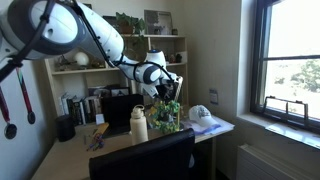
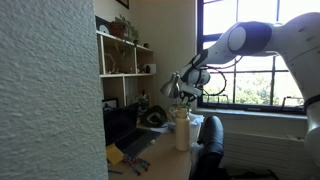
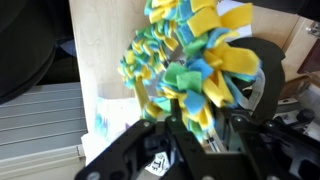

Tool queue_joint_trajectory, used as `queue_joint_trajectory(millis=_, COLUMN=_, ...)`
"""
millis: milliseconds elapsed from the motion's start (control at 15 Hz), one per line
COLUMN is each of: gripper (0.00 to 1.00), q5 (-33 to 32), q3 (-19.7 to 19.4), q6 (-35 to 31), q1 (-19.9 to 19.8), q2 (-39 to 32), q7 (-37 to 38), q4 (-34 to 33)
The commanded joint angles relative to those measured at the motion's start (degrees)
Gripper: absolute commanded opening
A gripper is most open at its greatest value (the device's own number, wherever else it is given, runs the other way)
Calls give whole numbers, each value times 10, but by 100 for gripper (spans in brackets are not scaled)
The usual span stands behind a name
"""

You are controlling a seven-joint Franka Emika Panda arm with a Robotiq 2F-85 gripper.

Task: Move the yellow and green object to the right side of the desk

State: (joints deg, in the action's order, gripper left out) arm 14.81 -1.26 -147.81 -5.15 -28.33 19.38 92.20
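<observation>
The yellow and green object (image 3: 190, 60) is a bushy cluster of yellow, green and blue pieces that fills the wrist view. My gripper (image 3: 200, 135) is opening around it, with a black finger on each side. In an exterior view the gripper (image 1: 168, 86) is around the cluster (image 1: 168, 112) over the light wood desk (image 1: 222, 128), to the right of the cream bottle (image 1: 139, 124). It also shows in an exterior view as the gripper (image 2: 184, 84) above the bottle (image 2: 182, 130). The desk top (image 3: 100, 50) lies below the cluster in the wrist view.
A white cap (image 1: 202, 115) lies near the desk's right end. A black chair back (image 1: 140, 160) stands in front of the desk. The shelf unit (image 1: 150, 50) rises behind, with a potted plant (image 1: 127, 22) on top. A window (image 1: 295, 60) is on the right.
</observation>
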Motion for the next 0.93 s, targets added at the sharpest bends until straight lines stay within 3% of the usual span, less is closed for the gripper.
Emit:
queue_joint_trajectory(millis=0, gripper=70, q5=30, q3=13, q6=3, q1=-10, q2=4, q7=-38, q4=-2)
queue_joint_trajectory(millis=267, gripper=100, q5=5, q3=-8, q6=7, q1=5, q2=17, q7=-21, q4=8)
queue_joint_trajectory(millis=600, gripper=100, q5=-41, q3=-35, q6=41, q1=27, q2=47, q7=9, q4=21)
queue_joint_trajectory(millis=867, gripper=100, q5=-99, q3=-55, q6=132, q1=53, q2=88, q7=54, q4=29)
